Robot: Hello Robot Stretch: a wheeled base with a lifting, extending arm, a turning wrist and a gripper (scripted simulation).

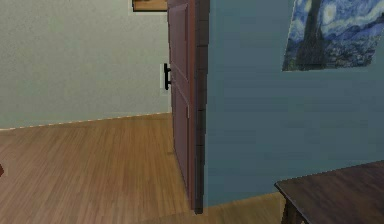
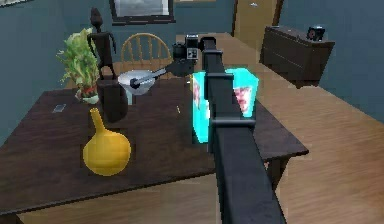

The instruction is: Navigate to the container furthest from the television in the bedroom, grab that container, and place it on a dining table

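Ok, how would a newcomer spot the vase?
Find the dark wooden table in the arm side view. By its nearest edge stands the vase, round-bellied with a thin neck. Unlike the green plant and dark statue behind, it is yellow.

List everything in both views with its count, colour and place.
door: one, reddish brown, forward view's middle.
painting: one, blue, forward view's top right.
table: one, dark wood, arm side view's middle.
vase: one, yellow, table's near side.
plant: one, green, table's far left.
statue: one, dark, beside the plant.
pan: one, grey, table's far side.
box: one, cyan, table's right, beside the arm.
chair: one, light wood, behind the table.
dresser: one, dark brown, arm side view's upper right.
arm: one, dark, from the bottom edge.
gripper: one, dark, arm's far end; holding unclear.
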